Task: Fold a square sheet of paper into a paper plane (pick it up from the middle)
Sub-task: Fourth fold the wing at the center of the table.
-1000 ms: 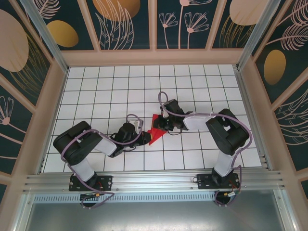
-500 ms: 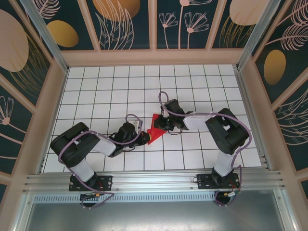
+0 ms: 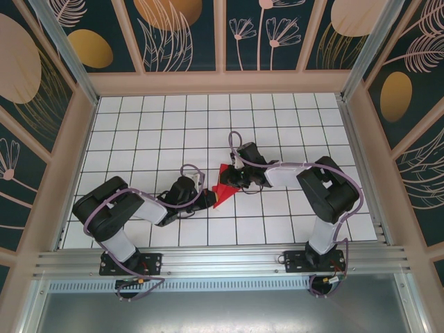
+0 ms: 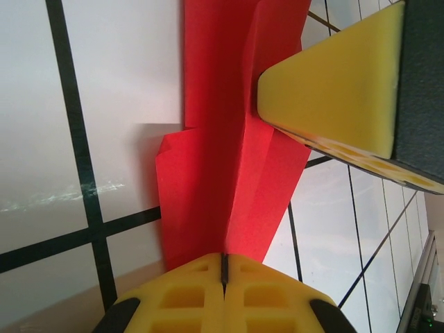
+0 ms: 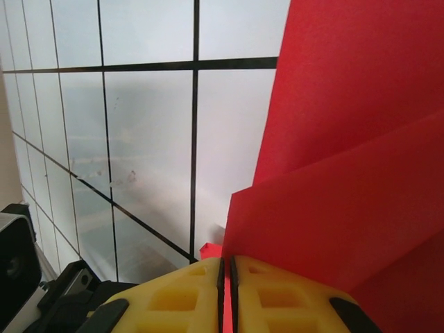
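**Left end effector** (image 4: pixel 223 269): pads shut tight on the near tip of the red paper (image 4: pixel 222 173).

**Right end effector** (image 5: pixel 225 267): also clamped, on the paper's raised centre ridge.

**Red paper:** partly folded into overlapping flaps with a centre ridge and held between both end effectors. The white-tiled tabletop (image 3: pixel 139 125) is beneath it, and we cannot tell whether they touch.

**Handling, as we judge it:** very light and thin, limp away from its creases, easily torn or crumpled. We would grip the layered folds beside the centre crease, where it looks stiffest, and never pull the two grips apart.
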Motion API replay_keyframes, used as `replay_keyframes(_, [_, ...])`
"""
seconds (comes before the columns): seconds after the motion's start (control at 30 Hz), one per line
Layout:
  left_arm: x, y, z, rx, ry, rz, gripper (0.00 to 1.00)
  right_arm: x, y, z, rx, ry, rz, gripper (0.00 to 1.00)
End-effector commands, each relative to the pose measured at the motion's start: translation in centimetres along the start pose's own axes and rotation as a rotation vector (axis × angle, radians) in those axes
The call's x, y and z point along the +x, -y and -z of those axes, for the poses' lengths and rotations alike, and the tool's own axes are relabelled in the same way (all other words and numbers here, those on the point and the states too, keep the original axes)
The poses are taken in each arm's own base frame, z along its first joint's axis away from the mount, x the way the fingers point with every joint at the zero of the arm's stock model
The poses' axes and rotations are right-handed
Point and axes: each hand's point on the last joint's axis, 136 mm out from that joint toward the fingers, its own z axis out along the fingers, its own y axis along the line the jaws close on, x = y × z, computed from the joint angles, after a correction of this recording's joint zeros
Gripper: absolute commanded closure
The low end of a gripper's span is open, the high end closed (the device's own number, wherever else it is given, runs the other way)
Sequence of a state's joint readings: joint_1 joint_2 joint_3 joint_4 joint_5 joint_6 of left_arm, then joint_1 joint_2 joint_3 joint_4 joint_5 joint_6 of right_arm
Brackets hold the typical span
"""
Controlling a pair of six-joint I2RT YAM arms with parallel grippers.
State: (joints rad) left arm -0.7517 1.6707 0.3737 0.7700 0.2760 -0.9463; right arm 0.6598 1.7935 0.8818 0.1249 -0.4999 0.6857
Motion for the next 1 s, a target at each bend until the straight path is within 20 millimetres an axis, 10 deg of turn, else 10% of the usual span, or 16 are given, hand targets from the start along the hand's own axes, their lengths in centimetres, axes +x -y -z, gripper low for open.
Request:
replay_keyframes(0.0, [0.7, -2.7, 0.1, -0.112, -0.019, 0.050, 1.00, -0.6, -0.9, -0.1, -0.042, 0.005, 0.024, 0.87])
replay_keyframes(0.43, [0.6, -2.4, 0.4, -0.108, -0.018, 0.042, 0.96, -0.6, 2.5, -1.4, 0.023, -0.008, -0.035, 0.87])
replay_keyframes(0.97, [0.3, -3.3, 1.1, -0.145, 0.028, 0.105, 1.00, -2.0, -0.7, 0.7, -0.035, 0.038, 0.035, 0.82])
